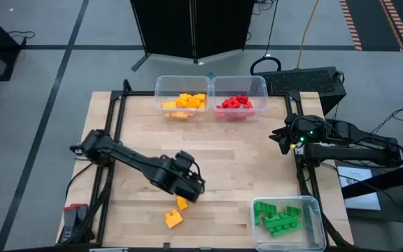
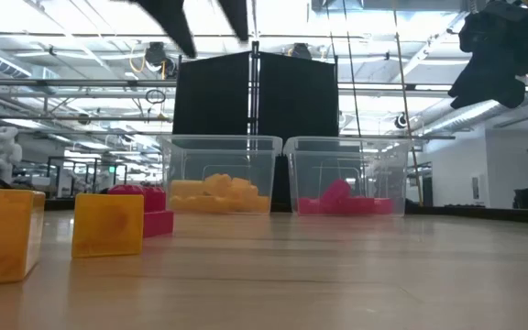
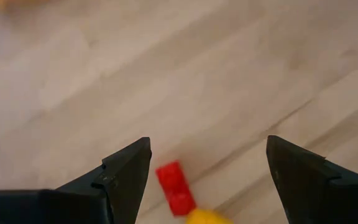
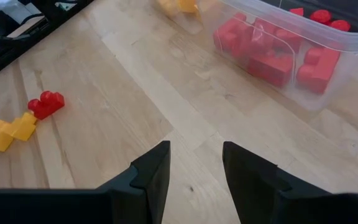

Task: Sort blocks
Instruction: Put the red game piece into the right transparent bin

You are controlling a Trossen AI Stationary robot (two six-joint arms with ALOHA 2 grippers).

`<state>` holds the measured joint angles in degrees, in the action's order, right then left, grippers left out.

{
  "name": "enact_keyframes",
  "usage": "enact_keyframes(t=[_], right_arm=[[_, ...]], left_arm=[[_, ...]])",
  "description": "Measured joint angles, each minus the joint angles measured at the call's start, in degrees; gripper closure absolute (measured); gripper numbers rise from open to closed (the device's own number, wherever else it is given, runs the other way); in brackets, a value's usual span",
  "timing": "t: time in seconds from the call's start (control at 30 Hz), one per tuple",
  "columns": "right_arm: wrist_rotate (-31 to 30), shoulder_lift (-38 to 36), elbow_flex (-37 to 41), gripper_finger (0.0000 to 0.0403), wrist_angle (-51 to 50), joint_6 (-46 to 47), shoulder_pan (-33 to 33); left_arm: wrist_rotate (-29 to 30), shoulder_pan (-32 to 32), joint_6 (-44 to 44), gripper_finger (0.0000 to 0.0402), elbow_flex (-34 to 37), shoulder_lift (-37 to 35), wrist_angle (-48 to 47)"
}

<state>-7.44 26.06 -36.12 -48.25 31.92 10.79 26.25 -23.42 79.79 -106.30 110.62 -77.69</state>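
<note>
Three loose blocks lie near the table's front edge: a red block (image 3: 176,186) (image 4: 46,104) and two yellow-orange blocks (image 1: 182,203) (image 1: 173,218). My left gripper (image 1: 187,189) (image 3: 207,171) hovers open above the wood, tilted downward. The red block shows low between its fingers with a yellow block (image 3: 207,216) beside it, and neither is touched. My right gripper (image 1: 282,136) (image 4: 194,168) waits open at the table's right side, holding nothing. In the low view the yellow blocks (image 2: 108,223) (image 2: 3,234) and the red block (image 2: 149,213) rest flat on the tabletop.
Two clear bins stand side by side at the far edge: one with yellow-orange blocks (image 1: 182,100), one with red blocks (image 1: 240,103). A third clear bin with green blocks (image 1: 287,222) sits at the near right corner. Bare wood lies between the arms.
</note>
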Motion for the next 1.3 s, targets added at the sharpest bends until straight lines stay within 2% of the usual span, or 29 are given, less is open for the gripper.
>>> enact_keyframes(t=[0.2, 0.4, 0.6, 0.7, 0.83, 0.93, 1.13, 1.3], right_arm=[[0.0, 0.0, 0.0, 0.0259, 0.0, 0.0, 0.0], [0.0, 0.0, 0.0, 0.0259, -0.1, 0.0, 0.0], [0.0, 0.0, 0.0, 0.0259, -0.1, 0.0, 0.0], [0.0, 0.0, 0.0, 0.0259, -0.1, 0.0, 0.0], [0.0, 0.0, 0.0, 0.0259, -0.3, 0.0, 0.0], [0.0, 0.0, 0.0, 0.0259, -0.4, -0.1, 0.0], [0.0, 0.0, 0.0, 0.0259, -0.4, 0.0, 0.0], [0.0, 0.0, 0.0, 0.0259, -0.5, 0.0, 0.0]], left_arm=[[-9.0, 0.2, 5.6, 0.0118, 0.0, 6.3, -4.8], [-12.0, 0.3, 6.4, 0.0118, 0.5, 9.1, -6.0], [-16.7, 0.1, 5.9, 0.0118, 7.2, 8.7, -5.2], [-20.2, -0.1, 5.1, 0.0118, 11.0, 8.0, 0.0], [-21.4, -0.3, 4.2, 0.0118, 12.8, 7.6, 9.6], [-21.5, -0.2, 3.4, 0.0118, 13.2, 7.6, 10.2], [-23.3, 0.3, 3.8, 0.0118, 19.0, 7.8, 12.0], [-26.2, 0.8, 2.3, 0.0119, 24.7, 7.4, 23.5]])
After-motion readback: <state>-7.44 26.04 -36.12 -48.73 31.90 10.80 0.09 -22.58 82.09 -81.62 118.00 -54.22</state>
